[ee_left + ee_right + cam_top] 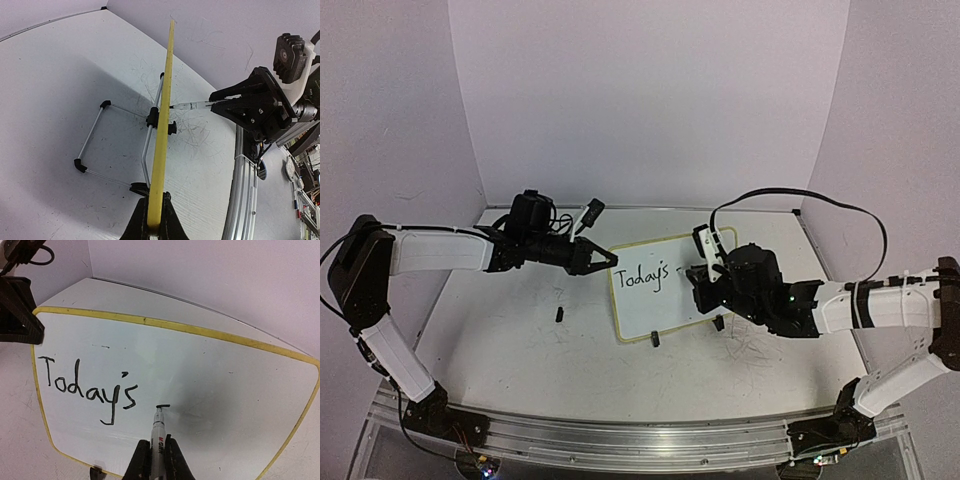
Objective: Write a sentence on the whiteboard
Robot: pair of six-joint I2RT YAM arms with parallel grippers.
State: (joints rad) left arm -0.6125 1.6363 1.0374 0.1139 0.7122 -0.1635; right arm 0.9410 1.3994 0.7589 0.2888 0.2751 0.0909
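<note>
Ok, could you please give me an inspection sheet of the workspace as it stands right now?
Surface: white tabletop, scuffed with faint grey scribbles.
Job's things: whiteboard propped on its wire stand; lettering reads "Today's", then one short stroke; marker has its tip on the board at that stroke.
Clutter: one small black piece lies on the table beside the board, on the left arm's side; too small to identify.
Grippers: left gripper shut on the whiteboard's yellow rim; right gripper shut on the marker.
Cables: black cable arches above the right arm.
Surroundings: plain walls; metal rail at the near edge.
</note>
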